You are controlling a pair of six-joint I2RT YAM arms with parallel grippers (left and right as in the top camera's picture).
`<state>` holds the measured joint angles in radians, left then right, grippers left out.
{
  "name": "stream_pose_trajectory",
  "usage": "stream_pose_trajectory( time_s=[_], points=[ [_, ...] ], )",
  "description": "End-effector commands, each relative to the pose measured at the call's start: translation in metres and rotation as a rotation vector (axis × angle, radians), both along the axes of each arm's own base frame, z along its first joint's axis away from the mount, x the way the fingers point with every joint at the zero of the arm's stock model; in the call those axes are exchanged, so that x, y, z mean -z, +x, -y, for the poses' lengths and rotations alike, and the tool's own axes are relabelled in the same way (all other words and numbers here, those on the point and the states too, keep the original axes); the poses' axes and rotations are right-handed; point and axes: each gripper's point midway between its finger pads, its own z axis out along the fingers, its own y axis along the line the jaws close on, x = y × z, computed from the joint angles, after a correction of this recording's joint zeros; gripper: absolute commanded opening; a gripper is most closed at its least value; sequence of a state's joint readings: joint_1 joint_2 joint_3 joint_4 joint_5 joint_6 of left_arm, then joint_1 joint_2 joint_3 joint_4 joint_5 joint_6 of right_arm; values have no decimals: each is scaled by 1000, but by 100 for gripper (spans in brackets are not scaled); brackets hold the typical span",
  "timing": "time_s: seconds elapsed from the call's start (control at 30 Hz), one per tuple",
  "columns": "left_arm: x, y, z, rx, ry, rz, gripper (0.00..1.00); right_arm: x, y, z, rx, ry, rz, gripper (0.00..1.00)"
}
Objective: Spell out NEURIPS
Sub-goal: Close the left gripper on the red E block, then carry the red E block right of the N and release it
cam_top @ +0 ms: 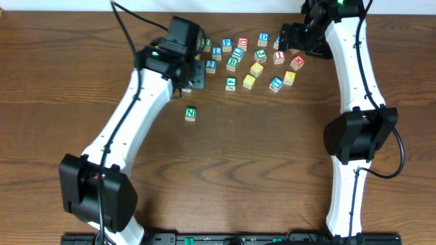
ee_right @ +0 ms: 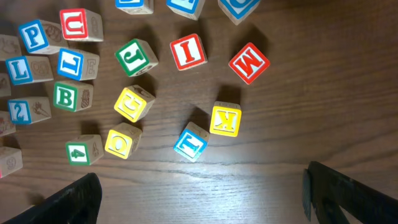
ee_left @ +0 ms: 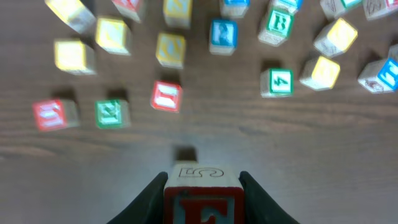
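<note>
My left gripper (ee_left: 202,186) is shut on a wooden cube with a red E (ee_left: 202,208), which has a 5 on its top face. It hangs over bare wood just short of the loose cubes. Overhead, this gripper (cam_top: 191,77) is at the left edge of the pile. A green N cube (cam_top: 190,113) stands alone on the table below it. My right gripper (ee_right: 205,199) is open and empty over the right part of the pile. Ahead of it lie a red U cube (ee_right: 81,25), a blue P cube (ee_right: 31,35) and a red I cube (ee_right: 188,51).
Other cubes lie scattered: green J (ee_right: 135,57), red M (ee_right: 249,62), yellow K (ee_right: 224,118), blue T (ee_right: 191,142), green B (ee_right: 73,96), green 4 (ee_right: 84,151) and two blue L cubes. The pile (cam_top: 252,61) sits at the table's far middle.
</note>
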<state>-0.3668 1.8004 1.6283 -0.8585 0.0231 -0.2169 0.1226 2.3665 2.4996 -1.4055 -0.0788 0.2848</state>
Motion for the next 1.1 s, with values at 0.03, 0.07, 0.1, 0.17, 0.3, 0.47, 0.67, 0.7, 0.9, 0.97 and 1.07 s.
stream_pose_trajectory(
  time_s=[0.03,0.07,0.1,0.17,0.3,0.47,0.67,0.7,0.9,0.97,1.07],
  points=[
    [60,-27,22,-67,19,-164,32,-13,1,-6,-5,9,31,99],
    [68,-30,26,-70,26,-185,32,-13,1,-6,-5,9,31,99],
    [80,-33,30,-58,40,-210,32,-13,1,-6,-5,9,31,99],
    [100,-38,37,-51,63,-253,32,-13,1,-6,-5,9,31,99],
    [139,-51,40,-82,109,-355,32,-13,1,-6,-5,9,31,99],
    [154,-54,36,-85,137,-386,31,-13,1,-6,-5,9,31,99],
    [161,-31,26,-114,187,-264,31,-13,1,-6,-5,9,31,99],
    [162,-31,26,-114,186,-264,31,-13,1,-6,-5,9,31,99],
    [165,-35,23,-109,195,-276,33,-13,1,-6,-5,9,31,99],
    [165,-35,24,-109,195,-276,39,-13,1,-6,-5,9,31,99],
    [165,-35,23,-108,195,-277,43,-13,1,-6,-5,9,31,99]
  ],
)
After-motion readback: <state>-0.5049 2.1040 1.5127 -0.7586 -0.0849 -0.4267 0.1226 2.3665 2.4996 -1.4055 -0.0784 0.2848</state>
